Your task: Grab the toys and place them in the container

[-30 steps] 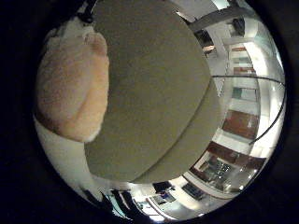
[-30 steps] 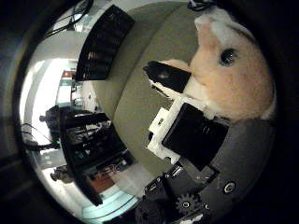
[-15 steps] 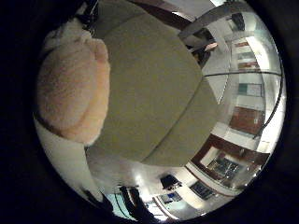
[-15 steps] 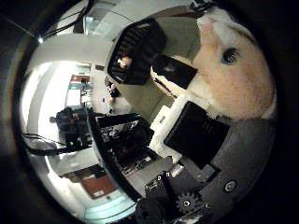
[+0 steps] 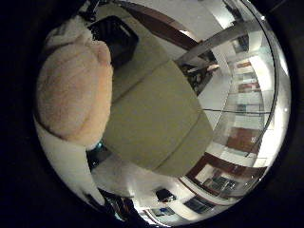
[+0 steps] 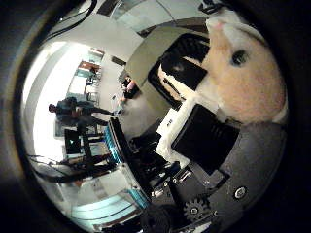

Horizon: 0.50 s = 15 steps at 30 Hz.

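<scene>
I have the plush toy in the hand: black and white fingers curl across it and press it against the palm, so the grasp looks firm from both palm views. The toy fills much of each view, which puts it right at the palm and clear of the table.

Progress, as I judge it: the pick of this toy is made and the carry is under way; the drop is not yet done. The black container sits on the olive-green table out past the toy from the palm, and in the thumb-side view its dark slatted wall shows just behind the curled fingers. I read that as the hand being near the container but not squarely over its opening. I cannot see into it well enough to say whether anything lies inside, and no other toys show on the bare part of the table.

The toy itself: soft pile, peach-orange body with white around the snout and belly, one round dark glossy eye, rounded and squashy. It looks hamster-like. It should give under the fingers and fall free once they spread.
</scene>
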### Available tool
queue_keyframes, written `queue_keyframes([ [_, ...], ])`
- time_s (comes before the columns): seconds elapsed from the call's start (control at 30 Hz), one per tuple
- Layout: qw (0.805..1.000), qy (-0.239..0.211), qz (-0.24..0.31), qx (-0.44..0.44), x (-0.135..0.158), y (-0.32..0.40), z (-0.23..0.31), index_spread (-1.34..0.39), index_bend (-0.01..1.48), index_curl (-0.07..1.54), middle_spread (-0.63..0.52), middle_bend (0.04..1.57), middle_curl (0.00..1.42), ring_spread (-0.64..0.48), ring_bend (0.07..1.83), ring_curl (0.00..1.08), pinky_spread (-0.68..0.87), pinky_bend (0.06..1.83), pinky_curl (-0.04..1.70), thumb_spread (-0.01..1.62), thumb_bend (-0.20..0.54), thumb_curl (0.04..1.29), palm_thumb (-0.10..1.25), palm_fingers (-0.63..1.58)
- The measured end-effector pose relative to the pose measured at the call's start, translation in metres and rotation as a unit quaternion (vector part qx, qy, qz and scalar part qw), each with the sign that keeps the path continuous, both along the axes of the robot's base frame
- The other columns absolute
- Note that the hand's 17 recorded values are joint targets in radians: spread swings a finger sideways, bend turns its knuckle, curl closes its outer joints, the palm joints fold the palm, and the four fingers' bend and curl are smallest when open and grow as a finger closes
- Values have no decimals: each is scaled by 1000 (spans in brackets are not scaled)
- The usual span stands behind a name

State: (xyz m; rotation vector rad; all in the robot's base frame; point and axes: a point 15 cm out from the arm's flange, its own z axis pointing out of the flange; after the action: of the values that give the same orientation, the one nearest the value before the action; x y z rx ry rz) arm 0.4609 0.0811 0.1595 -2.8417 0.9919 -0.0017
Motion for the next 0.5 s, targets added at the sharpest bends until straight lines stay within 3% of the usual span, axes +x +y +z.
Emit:
queue_keyframes([
  [0.27, 1000, 4, 25, 5, -20, 99, 0, -190, 1214, 775, -110, 1352, 728, -232, 1308, 817, -183, 1440, 755, 1132, -10, 590, 985, 1126],
  [0.5, 998, -34, 46, 16, 3, 153, -7, -193, 1200, 777, -108, 1364, 721, -233, 1300, 825, -185, 1415, 779, 1129, -12, 607, 986, 1123],
])
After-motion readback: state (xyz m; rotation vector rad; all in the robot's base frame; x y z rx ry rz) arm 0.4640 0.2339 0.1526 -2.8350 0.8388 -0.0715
